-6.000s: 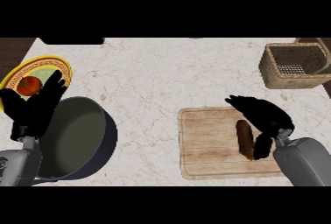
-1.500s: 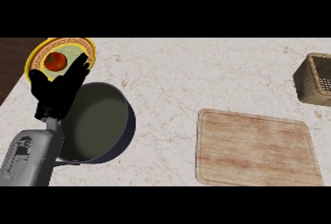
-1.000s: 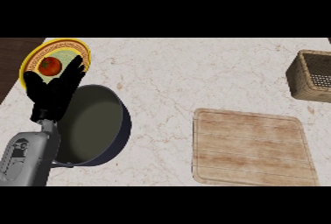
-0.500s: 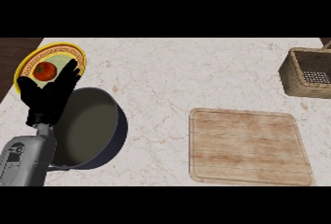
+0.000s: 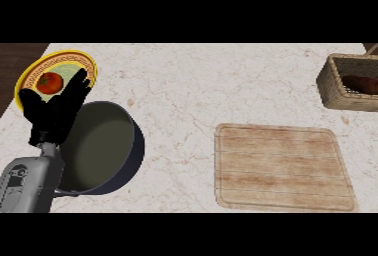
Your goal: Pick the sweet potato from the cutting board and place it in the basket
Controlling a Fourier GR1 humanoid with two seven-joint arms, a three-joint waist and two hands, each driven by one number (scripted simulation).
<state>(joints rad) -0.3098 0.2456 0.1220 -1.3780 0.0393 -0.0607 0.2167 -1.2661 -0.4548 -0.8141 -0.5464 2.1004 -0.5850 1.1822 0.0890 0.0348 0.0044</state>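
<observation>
At the far left my left hand [image 5: 57,111] rests with fingers straight and holding nothing, over the edge of the dark pan [image 5: 103,150], just below the yellow plate [image 5: 33,75] with its tomato [image 5: 50,83]; the cutting board [image 5: 280,167] lies bare; at the right edge the sweet potato [image 5: 360,83] sits inside the basket [image 5: 336,97]; my right hand is out of sight; I judge the placing done, only withdrawal left.

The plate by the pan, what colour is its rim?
Yellow rim on the plate, seen in the head view.
</observation>
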